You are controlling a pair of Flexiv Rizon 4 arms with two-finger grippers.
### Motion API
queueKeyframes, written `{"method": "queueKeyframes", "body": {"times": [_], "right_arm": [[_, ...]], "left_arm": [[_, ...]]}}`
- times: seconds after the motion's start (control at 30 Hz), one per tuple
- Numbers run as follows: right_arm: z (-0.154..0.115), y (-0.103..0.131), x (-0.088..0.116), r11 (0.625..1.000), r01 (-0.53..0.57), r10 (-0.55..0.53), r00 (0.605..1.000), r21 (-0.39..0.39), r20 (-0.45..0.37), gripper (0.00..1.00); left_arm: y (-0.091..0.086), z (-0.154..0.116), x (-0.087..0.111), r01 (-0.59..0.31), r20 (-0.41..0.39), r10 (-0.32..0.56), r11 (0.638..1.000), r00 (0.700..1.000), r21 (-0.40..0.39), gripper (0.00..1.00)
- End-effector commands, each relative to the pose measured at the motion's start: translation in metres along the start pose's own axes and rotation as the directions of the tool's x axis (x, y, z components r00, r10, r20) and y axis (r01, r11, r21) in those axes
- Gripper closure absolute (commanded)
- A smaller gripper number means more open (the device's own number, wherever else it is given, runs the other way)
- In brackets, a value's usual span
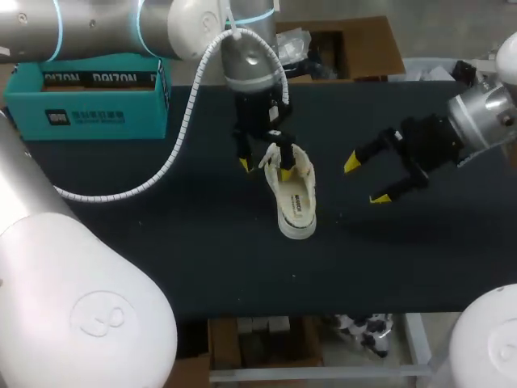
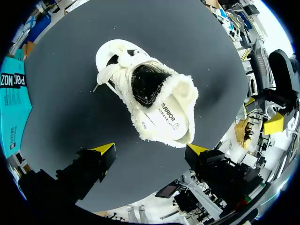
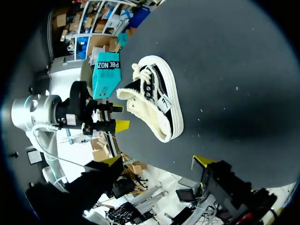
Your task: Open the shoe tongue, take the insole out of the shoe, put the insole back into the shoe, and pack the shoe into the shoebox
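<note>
The left hand (image 1: 264, 168) hangs over the laced end of the white fleece-lined sneaker (image 1: 296, 198) at the frame's centre. Its fingers are spread wide and grip nothing. The right hand (image 1: 366, 180), at centre right, is also wide and empty, apart from the sneaker. The sneaker lies on the dark counter (image 1: 161, 259) with its insole (image 2: 166, 117) inside. The teal shoebox (image 1: 89, 109) stands at upper left.

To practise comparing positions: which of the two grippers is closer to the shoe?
The left gripper, open, just above the fleece-lined shoe; the right gripper stands clearly apart, off to the shoe's side.
</note>
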State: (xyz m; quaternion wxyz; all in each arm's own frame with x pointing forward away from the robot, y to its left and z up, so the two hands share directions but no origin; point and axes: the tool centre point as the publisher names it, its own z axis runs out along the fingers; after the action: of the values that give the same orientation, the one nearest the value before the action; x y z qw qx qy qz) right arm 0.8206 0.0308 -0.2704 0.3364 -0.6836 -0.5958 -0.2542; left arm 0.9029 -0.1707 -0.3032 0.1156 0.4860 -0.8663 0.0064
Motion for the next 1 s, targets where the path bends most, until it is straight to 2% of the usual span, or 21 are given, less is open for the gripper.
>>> {"method": "queueKeyframes", "body": {"times": [0.03, 0.33, 0.37, 0.4, 0.43, 0.47, 0.53, 0.57, 0.6, 0.63, 0.67, 0.7, 0.83, 0.87, 0.9, 1.0], "right_arm": [[-0.022, 0.003, 0.006, 0.901, 0.3, -0.369, 0.91, 0.312, 0.189, 0.0], [-0.022, 0.003, 0.006, 0.901, 0.3, -0.369, 0.91, 0.312, 0.189, 0.0], [-0.018, 0.006, 0.005, 0.845, 0.404, -0.481, 0.861, 0.349, 0.168, 0.0], [-0.017, 0.007, 0.003, 0.817, 0.445, -0.532, 0.827, 0.366, 0.181, 0.0], [-0.018, 0.01, 0.001, 0.816, 0.435, -0.536, 0.817, 0.38, 0.215, 0.0], [-0.02, 0.011, -0.002, 0.769, 0.487, -0.602, 0.77, 0.415, 0.211, 0.0], [-0.025, 0.011, -0.007, 0.714, 0.548, -0.674, 0.706, 0.436, 0.216, 0.0], [-0.028, 0.009, -0.01, 0.656, 0.601, -0.734, 0.648, 0.457, 0.202, 0.0], [-0.03, 0.009, -0.012, 0.643, 0.612, -0.748, 0.631, 0.461, 0.205, 0.0], [-0.033, 0.01, -0.014, 0.625, 0.62, -0.766, 0.606, 0.474, 0.217, 0.0], [-0.035, 0.008, -0.015, 0.588, 0.644, -0.797, 0.563, 0.49, 0.217, 0.0], [-0.037, 0.007, -0.016, 0.574, 0.648, -0.809, 0.544, 0.501, 0.222, 0.0], [-0.045, 0.004, -0.019, 0.503, 0.671, -0.861, 0.446, 0.545, 0.246, 0.0], [-0.046, 0.002, -0.019, 0.486, 0.677, -0.871, 0.422, 0.553, 0.25, 0.0], [-0.048, 0.001, -0.019, 0.466, 0.681, -0.883, 0.396, 0.564, 0.252, 0.0], [-0.05, -0.002, -0.021, 0.406, 0.707, -0.914, 0.328, 0.579, 0.241, 0.0]], "left_arm": [[0.0, 0.004, 0.007, 0.163, 0.077, -0.163, 0.987, 0.984, 0.011, 0.0], [0.0, 0.004, 0.007, 0.163, 0.077, -0.163, 0.987, 0.984, 0.011, 0.0], [0.0, 0.004, 0.007, 0.163, 0.077, -0.163, 0.987, 0.984, 0.011, 0.0], [-0.003, 0.006, 0.005, 0.199, 0.08, -0.201, 0.98, 0.976, 0.026, 0.0], [-0.006, 0.008, 0.002, 0.249, 0.067, -0.252, 0.968, 0.965, 0.042, 0.0], [-0.008, 0.01, 0.0, 0.293, 0.057, -0.296, 0.955, 0.953, 0.053, 0.0], [-0.014, 0.015, -0.005, 0.35, 0.046, -0.353, 0.934, 0.934, 0.068, 0.0], [-0.017, 0.018, -0.006, 0.372, 0.045, -0.376, 0.926, 0.926, 0.069, 0.0], [-0.019, 0.021, -0.007, 0.39, 0.037, -0.394, 0.918, 0.919, 0.077, 0.0], [-0.02, 0.023, -0.009, 0.371, 0.013, -0.373, 0.926, 0.928, 0.068, 0.0], [-0.022, 0.027, -0.01, 0.379, 0.008, -0.38, 0.923, 0.925, 0.063, 0.0], [-0.024, 0.029, -0.011, 0.383, -0.001, -0.384, 0.921, 0.923, 0.067, 0.0], [-0.028, 0.036, -0.008, 0.377, -0.001, -0.378, 0.923, 0.926, 0.076, 0.0], [-0.029, 0.036, -0.008, 0.379, 0.0, -0.381, 0.922, 0.925, 0.081, 0.03], [-0.029, 0.037, -0.007, 0.378, -0.001, -0.379, 0.922, 0.925, 0.083, 0.2], [-0.033, 0.04, -0.007, 0.383, -0.001, -0.385, 0.919, 0.923, 0.088, 0.42]]}}
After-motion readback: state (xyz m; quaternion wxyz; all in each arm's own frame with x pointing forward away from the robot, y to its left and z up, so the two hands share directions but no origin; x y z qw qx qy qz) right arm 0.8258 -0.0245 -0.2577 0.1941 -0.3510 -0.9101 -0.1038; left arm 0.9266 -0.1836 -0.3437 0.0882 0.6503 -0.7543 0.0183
